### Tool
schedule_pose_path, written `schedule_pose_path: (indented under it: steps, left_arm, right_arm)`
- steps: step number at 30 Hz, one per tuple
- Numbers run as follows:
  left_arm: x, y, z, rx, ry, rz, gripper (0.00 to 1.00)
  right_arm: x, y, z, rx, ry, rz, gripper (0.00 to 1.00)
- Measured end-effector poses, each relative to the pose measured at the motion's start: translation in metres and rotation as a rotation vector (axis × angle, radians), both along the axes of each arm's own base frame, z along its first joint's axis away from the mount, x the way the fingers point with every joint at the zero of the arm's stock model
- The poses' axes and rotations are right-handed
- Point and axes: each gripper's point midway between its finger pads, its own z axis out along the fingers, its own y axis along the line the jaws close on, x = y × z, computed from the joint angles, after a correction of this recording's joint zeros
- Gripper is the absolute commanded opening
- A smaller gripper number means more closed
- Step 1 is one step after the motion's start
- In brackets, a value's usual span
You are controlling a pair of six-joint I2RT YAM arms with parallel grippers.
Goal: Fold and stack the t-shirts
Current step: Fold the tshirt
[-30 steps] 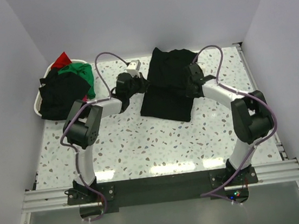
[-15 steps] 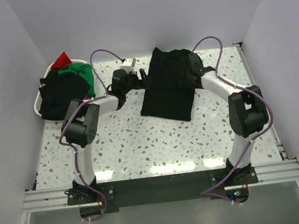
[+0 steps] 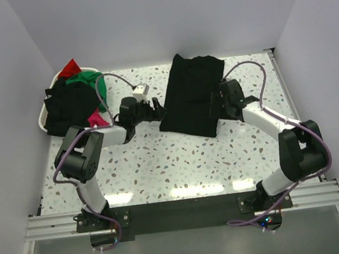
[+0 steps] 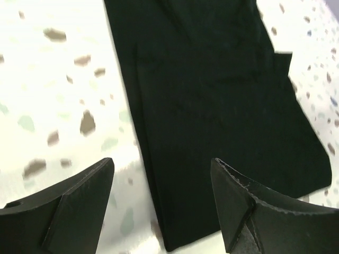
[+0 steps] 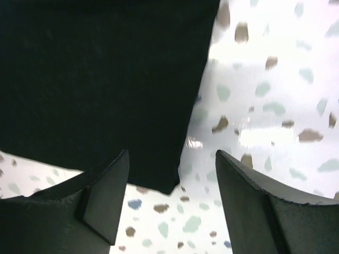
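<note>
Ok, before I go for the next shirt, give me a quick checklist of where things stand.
1. Left tool open, nothing held: ok.
2. Right tool open, nothing held: ok.
3. Black shirt folded, lying flat on the table: ok.
4. Both tools clear of that shirt's edges: cannot tell.
5. More shirts waiting in the basket: ok.

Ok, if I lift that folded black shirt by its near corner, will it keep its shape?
Probably not: the folded black shirt lies flat in thin layers, so it would likely droop and unfold. It looks light, being flat cloth. Pushed, it may bunch rather than slide on the speckled table.
</note>
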Motion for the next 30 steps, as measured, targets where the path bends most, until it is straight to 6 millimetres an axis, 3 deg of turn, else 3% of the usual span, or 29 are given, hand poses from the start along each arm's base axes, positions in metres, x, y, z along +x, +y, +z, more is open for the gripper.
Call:
schedule_pose_path:
  steps: [4, 7, 11, 16, 23, 30]
  left_arm:
    - [-0.039, 0.015, -0.031, -0.006, 0.083, 0.011, 0.77]
    - [-0.054, 0.021, -0.04, -0.002, 0.115, 0.016, 0.77]
    - [-0.059, 0.023, -0.029, -0.018, 0.093, 0.019, 0.77]
    - [-0.062, 0.024, -0.017, -0.029, 0.068, 0.018, 0.77]
    - [-0.062, 0.024, -0.018, -0.026, 0.074, 0.018, 0.77]
    - [-0.064, 0.025, -0.021, -0.019, 0.085, 0.017, 0.75]
  right_arm:
    - [-0.032, -0.001, -0.019, 0.027, 0.057, 0.019, 0.65]
    - [-0.044, 0.001, -0.021, 0.053, 0.067, 0.028, 0.61]
    - [-0.05, 0.006, -0.027, 0.088, 0.071, 0.046, 0.58]
    - [-0.065, 0.011, -0.046, 0.124, 0.116, 0.065, 0.56]
    - [-0.066, 0.016, -0.06, 0.142, 0.145, 0.077, 0.51]
    - [-0.064, 0.019, -0.068, 0.148, 0.159, 0.083, 0.36]
